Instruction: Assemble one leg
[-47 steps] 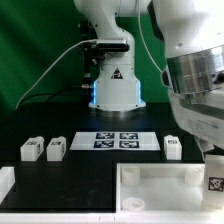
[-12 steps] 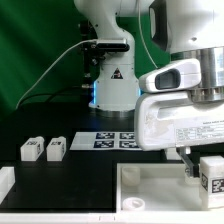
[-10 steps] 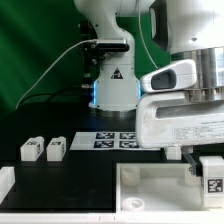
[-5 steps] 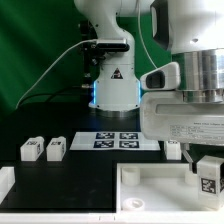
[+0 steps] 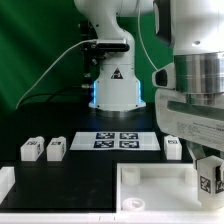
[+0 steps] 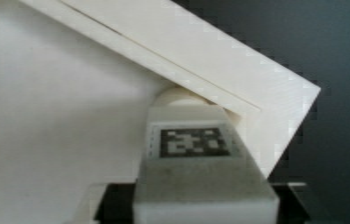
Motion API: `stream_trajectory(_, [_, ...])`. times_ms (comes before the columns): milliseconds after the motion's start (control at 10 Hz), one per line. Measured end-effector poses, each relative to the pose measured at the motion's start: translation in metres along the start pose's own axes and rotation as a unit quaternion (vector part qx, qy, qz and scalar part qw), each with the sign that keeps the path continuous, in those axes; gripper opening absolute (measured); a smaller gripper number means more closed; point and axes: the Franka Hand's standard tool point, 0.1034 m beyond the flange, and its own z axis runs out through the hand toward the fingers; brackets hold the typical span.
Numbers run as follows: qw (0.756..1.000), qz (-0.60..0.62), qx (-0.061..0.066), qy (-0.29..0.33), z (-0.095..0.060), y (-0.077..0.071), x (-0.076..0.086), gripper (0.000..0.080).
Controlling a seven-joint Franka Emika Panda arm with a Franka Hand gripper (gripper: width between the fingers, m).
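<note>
My gripper [image 5: 207, 172] is shut on one white leg [image 5: 211, 181] with a dark tag. It holds the leg slightly tilted over the corner of the white tabletop [image 5: 150, 188] at the exterior view's right. In the wrist view the leg [image 6: 193, 150] sits between the dark fingers [image 6: 122, 200], and its far end touches the tabletop's corner [image 6: 172, 70]. Three more legs lie on the black table: two at the exterior view's left [image 5: 30, 150] [image 5: 55, 149] and one [image 5: 172, 147] behind the tabletop. I cannot see a socket under the leg.
The marker board [image 5: 115, 140] lies behind the tabletop in front of the robot base [image 5: 115, 92]. A white block [image 5: 5, 182] stands at the front, at the exterior view's left edge. A green backdrop closes the back.
The hand has turned about its axis with the leg in it. The leg has sunk a little toward the tabletop's corner and now sits tilted. The other legs have not moved.
</note>
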Motion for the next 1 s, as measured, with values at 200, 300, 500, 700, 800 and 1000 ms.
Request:
stream_trajectory(200, [0.984,0.180,0.017,-0.009,0.0015,-0.0005,-0.0056,0.0292])
stream_trajectory(300, [0.975,0.221,0.024,-0.010,0.0016,-0.0017,-0.0082,0.0293])
stream_trajectory(500, [0.980,0.197,0.023,-0.010,0.0016,-0.0012,-0.0078,0.0293])
stream_trajectory(700, [0.988,0.150,0.023,-0.007,0.0019,-0.0015,-0.0072,0.0466])
stream_trajectory(800, [0.999,0.034,0.025,-0.004,0.0000,-0.0035,-0.0049,0.0466])
stream_trajectory(1000, [0.991,-0.136,0.018,-0.002,-0.0001,-0.0035,-0.0101,0.0640])
